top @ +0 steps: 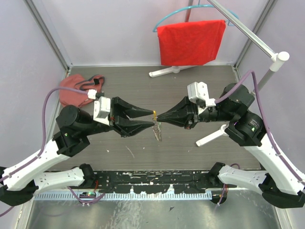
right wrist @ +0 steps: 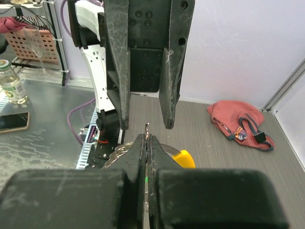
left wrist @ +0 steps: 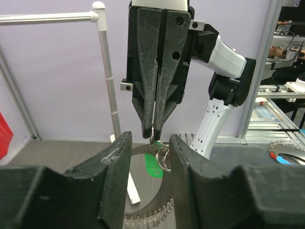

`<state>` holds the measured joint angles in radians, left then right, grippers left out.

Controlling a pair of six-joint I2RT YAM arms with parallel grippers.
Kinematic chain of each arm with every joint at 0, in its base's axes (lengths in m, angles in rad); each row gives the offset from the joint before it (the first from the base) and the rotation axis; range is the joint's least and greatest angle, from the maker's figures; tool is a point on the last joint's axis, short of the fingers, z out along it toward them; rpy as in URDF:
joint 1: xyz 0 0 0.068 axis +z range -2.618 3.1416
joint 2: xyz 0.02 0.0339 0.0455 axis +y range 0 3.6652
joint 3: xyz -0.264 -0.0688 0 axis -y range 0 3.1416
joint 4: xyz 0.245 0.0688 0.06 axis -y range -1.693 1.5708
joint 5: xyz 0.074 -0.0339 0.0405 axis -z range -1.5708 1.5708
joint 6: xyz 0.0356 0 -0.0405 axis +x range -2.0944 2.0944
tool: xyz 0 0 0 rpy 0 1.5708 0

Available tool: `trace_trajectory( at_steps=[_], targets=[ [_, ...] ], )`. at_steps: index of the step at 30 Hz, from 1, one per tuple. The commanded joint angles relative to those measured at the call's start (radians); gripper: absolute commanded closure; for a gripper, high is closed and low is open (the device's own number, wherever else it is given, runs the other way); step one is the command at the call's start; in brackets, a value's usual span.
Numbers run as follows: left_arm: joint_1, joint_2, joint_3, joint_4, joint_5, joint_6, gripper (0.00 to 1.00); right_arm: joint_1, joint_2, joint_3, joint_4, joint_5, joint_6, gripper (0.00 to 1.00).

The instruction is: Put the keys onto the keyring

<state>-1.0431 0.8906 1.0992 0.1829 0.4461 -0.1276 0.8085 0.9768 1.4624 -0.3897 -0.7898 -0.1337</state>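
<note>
Since R gripper (top: 161, 116) is clamped on the keyring (top: 157, 132), holding it mid-air w/ green key (left wrist: 153, 165) dangling, L gripper (top: 151, 119) faces it partly open, empty, prob for regrasp.

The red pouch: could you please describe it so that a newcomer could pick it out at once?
Look at the grey table from the top view, then to its far left corner, beyond the left arm. There lies the red pouch, crumpled flat with grey cords, unlike the red cloth that hangs at the back.
</note>
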Motion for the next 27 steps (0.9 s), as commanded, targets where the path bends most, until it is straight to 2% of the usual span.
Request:
trace_trajectory(
  at_steps=[1,9,14,27],
  targets=[
    [-0.002,-0.019,0.085,-0.128,0.002,0.041,0.53,-0.002,-0.008,0.056,-0.046,0.031,-0.051,0.99],
    [-0.002,0.038,0.257,-0.52,0.04,0.139,0.52,-0.002,0.025,0.108,-0.185,0.108,-0.117,0.99],
    [-0.002,0.112,0.358,-0.699,0.057,0.195,0.52,-0.002,0.046,0.125,-0.233,0.119,-0.132,0.99],
    [-0.002,0.142,0.408,-0.764,0.012,0.244,0.46,-0.001,0.065,0.128,-0.286,0.113,-0.156,0.99]
  ],
)
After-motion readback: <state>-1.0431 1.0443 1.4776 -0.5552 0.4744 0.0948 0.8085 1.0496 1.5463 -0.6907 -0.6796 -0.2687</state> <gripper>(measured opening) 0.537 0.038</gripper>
